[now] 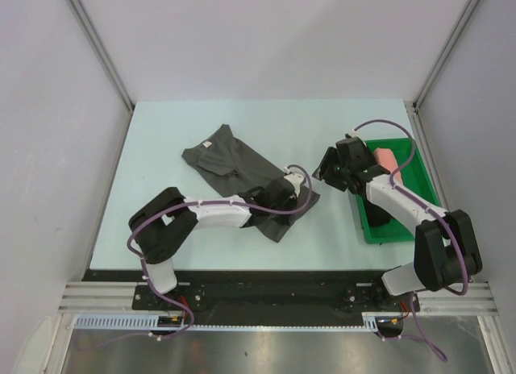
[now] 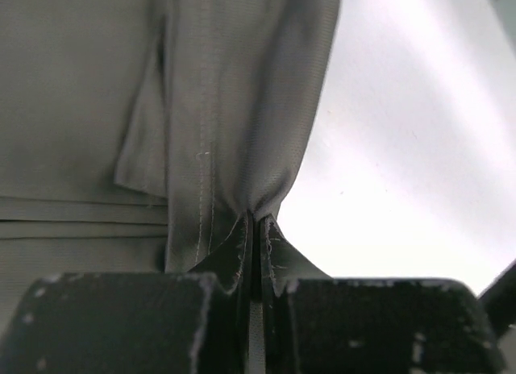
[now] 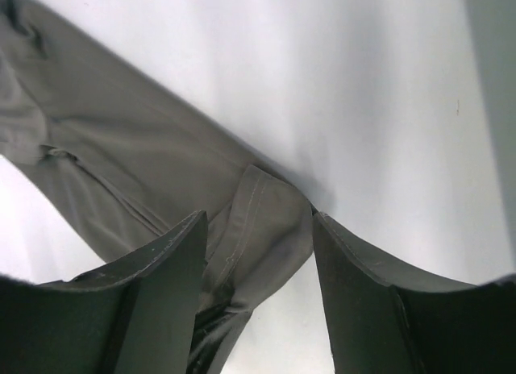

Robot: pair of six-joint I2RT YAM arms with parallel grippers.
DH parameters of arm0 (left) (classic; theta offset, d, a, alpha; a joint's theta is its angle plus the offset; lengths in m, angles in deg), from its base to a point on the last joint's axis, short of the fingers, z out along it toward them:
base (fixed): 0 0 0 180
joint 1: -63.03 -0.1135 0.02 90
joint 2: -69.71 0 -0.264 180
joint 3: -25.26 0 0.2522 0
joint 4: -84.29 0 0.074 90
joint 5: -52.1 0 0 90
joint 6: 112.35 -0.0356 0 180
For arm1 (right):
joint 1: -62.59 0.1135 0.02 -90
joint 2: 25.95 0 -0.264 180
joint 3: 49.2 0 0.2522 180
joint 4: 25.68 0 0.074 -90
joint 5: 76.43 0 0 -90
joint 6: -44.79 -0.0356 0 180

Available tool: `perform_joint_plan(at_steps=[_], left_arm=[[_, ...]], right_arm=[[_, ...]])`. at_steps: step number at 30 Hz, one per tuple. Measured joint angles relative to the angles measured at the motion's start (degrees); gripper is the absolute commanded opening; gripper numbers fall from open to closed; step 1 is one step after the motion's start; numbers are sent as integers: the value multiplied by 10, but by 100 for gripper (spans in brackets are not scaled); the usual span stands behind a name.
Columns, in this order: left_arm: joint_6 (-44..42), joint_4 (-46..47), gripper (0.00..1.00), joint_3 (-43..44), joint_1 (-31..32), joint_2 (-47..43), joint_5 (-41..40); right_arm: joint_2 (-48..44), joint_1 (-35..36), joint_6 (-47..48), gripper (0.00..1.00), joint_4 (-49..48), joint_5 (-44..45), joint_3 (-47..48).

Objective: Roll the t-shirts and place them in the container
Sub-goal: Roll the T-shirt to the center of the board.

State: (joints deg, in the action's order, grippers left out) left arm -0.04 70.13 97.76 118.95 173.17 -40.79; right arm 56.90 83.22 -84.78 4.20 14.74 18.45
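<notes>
A dark charcoal-grey t-shirt [image 1: 234, 160] lies loosely spread on the table's middle, its white neck label toward the far left. My left gripper [image 1: 285, 192] sits at the shirt's right edge. In the left wrist view this gripper [image 2: 256, 222] is shut on a pinched fold of the grey t-shirt [image 2: 201, 116]. My right gripper [image 1: 321, 172] hovers just right of the shirt, open. The right wrist view shows a stitched corner of the t-shirt [image 3: 270, 221] lying loose between its fingers [image 3: 181, 253]. A salmon-pink roll [image 1: 385, 158] and a black roll [image 1: 377, 216] lie in the tray.
A green plastic tray [image 1: 403, 234] stands at the table's right side, partly under the right arm. Grey walls and metal posts enclose the table on three sides. Bare table surface [image 1: 161, 132] shows to the left of and behind the shirt.
</notes>
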Motion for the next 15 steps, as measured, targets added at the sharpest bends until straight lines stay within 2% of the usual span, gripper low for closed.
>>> perform_joint_plan(at_steps=[5, 15], left_arm=[[32, 30, 4, -30, -53, -17, 86], [79, 50, 4, -55, -102, -17, 180]], right_arm=[[-28, 3, 7, 45, -36, -5, -41], [-40, 57, 7, 30, -90, -17, -114]])
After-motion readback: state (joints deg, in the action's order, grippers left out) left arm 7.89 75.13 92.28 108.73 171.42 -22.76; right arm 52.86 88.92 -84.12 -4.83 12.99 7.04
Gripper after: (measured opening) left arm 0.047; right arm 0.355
